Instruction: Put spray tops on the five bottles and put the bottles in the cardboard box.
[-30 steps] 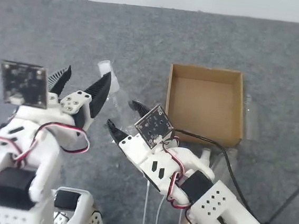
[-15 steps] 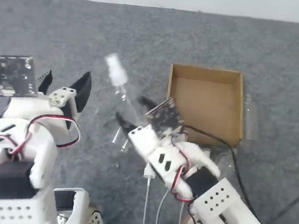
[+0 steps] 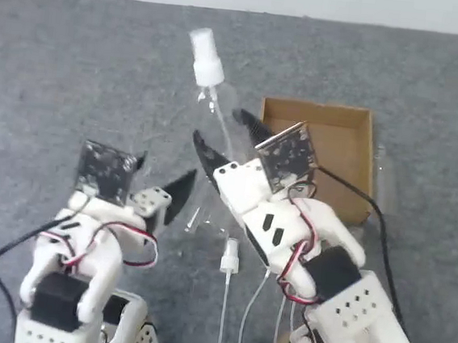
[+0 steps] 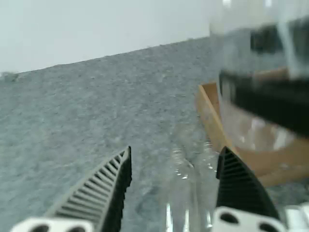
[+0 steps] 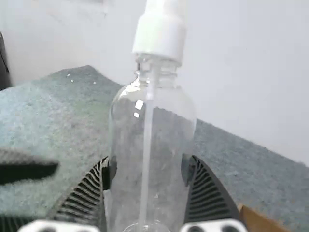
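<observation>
Right wrist view: capped bottle [image 5: 150, 121], judged light and slippery, clamped mid-body by right gripper [image 5: 148, 169]; left gripper [image 4: 176, 158] spread wide.

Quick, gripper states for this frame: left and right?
Left gripper: open, holding nothing.
Right gripper: shut on the clear bottle, which has a spray top on it.

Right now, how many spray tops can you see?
2: a top on the bottle in the right end effector, a loose top on the table. Others may be hidden.
</observation>
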Robot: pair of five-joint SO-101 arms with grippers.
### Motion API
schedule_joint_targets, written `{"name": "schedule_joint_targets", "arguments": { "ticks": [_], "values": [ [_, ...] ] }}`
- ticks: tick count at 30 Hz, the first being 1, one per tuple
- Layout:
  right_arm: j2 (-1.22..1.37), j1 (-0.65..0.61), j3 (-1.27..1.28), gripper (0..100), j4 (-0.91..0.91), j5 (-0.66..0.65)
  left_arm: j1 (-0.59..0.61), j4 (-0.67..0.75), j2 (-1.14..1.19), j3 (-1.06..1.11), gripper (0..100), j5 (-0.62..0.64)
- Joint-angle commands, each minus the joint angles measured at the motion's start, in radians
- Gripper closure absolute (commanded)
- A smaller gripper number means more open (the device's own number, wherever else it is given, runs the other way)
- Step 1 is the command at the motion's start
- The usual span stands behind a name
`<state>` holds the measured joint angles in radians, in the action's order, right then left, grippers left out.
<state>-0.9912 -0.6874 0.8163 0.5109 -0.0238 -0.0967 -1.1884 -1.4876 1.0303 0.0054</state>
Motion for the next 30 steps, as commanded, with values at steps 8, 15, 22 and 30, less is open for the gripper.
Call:
{"name": "schedule_joint_targets", "arguments": {
  "ticks": [8, 15, 22, 30],
  "values": [
    [0.088, -0.024, -0.14, 99.2, 0.085, 0.11, -0.23, 0.04, -0.27, 0.108, 64, 0.031],
    [0.156, -0.097, -0.14, 99.2, 0.085, 0.109, -0.207, 0.163, -0.27, 0.188, 64, 0.12],
    [0.108, -0.139, -0.146, 99.2, 0.196, 0.112, -0.083, 0.299, -0.272, 0.292, 66, 0.146],
    [0.062, -0.153, -0.146, 99.2, 0.208, 0.109, -0.123, 0.302, -0.276, 0.309, 76, 0.143]
  ]
}}
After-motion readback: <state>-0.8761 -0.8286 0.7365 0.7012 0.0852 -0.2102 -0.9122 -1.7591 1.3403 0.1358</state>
